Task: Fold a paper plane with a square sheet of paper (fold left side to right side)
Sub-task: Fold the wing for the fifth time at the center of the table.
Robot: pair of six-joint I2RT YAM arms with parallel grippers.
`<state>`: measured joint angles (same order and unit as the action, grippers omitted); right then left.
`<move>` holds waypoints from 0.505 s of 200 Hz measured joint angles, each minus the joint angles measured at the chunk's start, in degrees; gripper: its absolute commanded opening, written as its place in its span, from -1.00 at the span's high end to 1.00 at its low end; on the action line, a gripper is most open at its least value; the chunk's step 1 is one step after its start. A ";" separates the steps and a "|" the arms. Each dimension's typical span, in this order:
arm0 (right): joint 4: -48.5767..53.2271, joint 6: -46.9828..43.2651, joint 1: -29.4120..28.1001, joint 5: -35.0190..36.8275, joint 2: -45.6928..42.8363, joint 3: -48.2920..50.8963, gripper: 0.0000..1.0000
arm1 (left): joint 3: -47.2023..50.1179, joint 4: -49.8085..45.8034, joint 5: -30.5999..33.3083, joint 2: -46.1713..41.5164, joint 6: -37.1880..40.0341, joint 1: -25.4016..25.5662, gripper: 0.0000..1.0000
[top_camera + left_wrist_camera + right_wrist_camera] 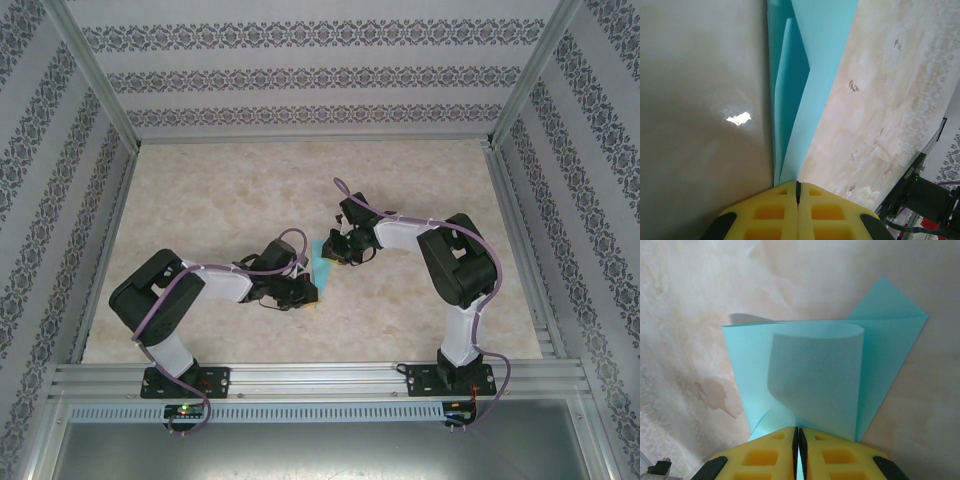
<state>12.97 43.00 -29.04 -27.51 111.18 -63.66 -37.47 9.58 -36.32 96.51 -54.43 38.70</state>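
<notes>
Turquoise paper (815,375) curls from slightly open right fingers (765,457); left fingers (770,212) closed at its layered tip.

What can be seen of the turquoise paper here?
The sheet of paper is thin, light turquoise, partly folded into layered flaps. It lies on the marbled table, one flap curled upward with its edge at the slightly open right end effector. The shut left end effector meets its narrow end.

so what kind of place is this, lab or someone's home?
Looks like an enclosed lab test cell, not a home: aluminium frame rails and patterned wall panels box in a marble-look tabletop.
</notes>
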 measured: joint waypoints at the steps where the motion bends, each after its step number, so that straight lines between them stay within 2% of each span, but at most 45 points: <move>1: 0.00 0.00 0.00 0.00 0.00 0.00 0.73 | 0.02 0.00 0.00 -0.04 0.00 0.00 0.87; 101: 0.57 -0.98 0.00 0.00 0.20 -0.37 0.73 | 3.23 -5.16 0.28 -5.16 -0.04 0.52 0.90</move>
<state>13.54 42.02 -29.04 -27.51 111.37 -64.03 -34.24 4.43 -36.03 91.35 -54.48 39.22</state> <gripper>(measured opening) 0.136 0.067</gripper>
